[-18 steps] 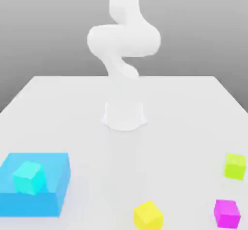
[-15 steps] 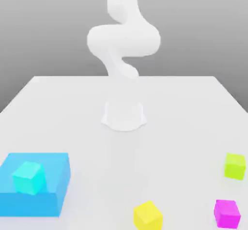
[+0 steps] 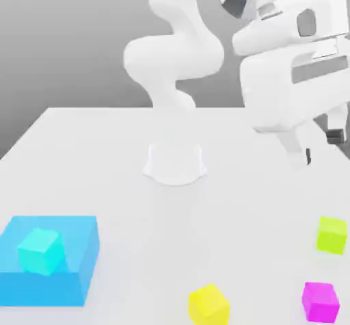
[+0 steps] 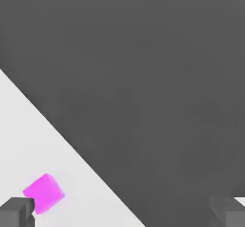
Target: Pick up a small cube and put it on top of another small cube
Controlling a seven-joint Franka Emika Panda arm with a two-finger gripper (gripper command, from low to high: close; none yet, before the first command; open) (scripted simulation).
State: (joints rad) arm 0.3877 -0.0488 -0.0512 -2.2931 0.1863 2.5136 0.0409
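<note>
Your open, empty pincer hangs at the right of the exterior view, above the surface, with the magenta cube at lower right, bare surface between it and the yellow cube.

On my table, a block bearing one cube lies at the exterior view's left, a second cube front-centre, a third cube behind a fourth cube at the exterior view's right.
</note>
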